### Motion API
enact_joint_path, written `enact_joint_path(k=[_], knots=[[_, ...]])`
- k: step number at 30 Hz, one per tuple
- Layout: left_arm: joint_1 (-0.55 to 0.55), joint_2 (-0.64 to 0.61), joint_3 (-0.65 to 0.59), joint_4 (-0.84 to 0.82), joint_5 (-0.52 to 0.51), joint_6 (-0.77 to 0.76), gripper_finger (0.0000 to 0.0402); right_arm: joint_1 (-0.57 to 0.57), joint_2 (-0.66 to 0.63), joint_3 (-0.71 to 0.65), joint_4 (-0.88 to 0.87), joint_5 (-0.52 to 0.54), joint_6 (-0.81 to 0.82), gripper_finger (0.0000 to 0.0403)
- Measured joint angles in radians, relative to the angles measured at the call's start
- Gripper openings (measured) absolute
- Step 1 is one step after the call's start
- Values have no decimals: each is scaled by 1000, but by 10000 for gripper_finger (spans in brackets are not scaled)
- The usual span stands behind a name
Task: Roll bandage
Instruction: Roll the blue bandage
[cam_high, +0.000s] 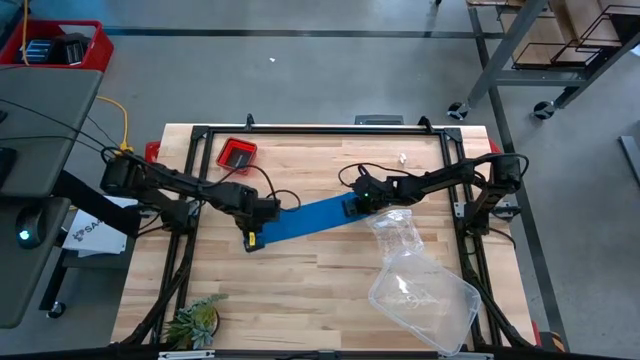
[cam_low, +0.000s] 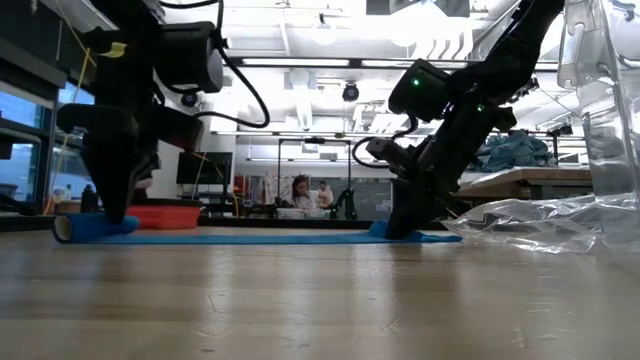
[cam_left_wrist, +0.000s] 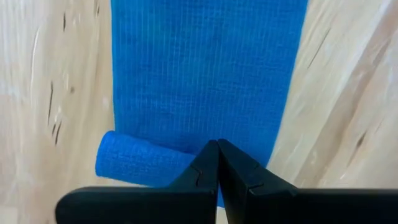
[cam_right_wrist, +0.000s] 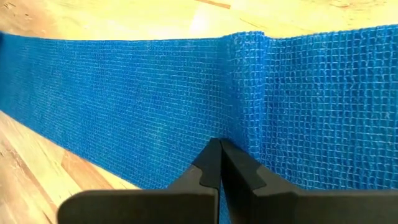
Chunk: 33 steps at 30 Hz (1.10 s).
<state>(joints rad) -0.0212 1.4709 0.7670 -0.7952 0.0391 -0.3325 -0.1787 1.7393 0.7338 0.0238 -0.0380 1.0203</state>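
Bandage (cam_high: 305, 220) is lying lengthwise between both closed, empty grippers: left gripper (cam_high: 252, 237) is pressing its rolled end, right gripper (cam_high: 352, 207) is pinning the flat end, mid-table.

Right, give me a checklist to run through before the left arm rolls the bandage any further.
1. Roll started at the bandage end under the left gripper: ok.
2. Left gripper shut at the roll: ok.
3. Right gripper shut, pressing the far end down: ok, a small pucker there.
4. Strip lying flat between the grippers: ok.
5. Clear plastic bag off the strip: cannot tell, it lies close to the right end.
6. Red tray out of the path: ok.
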Motion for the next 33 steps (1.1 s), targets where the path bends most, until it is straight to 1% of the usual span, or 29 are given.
enact_joint_path(k=[8,12,16,22,28,33], knots=[[-2,-6,0,-70,-17,-7,0,0,0,2,-27,-7,0,0],[-2,-33,0,-109,-27,-12,0,0,-1,2,-34,-16,0,0],[-1,-71,-1,-164,-58,-30,0,0,-1,2,-37,-16,0,0],[-1,-101,-1,-171,-103,-32,0,1,-1,2,-47,-23,-6,0],[-1,-117,-1,-116,-118,-51,0,2,-1,1,-54,-26,-7,0],[0,-177,-1,17,-120,-67,0,2,-1,0,-53,-27,-8,0]])
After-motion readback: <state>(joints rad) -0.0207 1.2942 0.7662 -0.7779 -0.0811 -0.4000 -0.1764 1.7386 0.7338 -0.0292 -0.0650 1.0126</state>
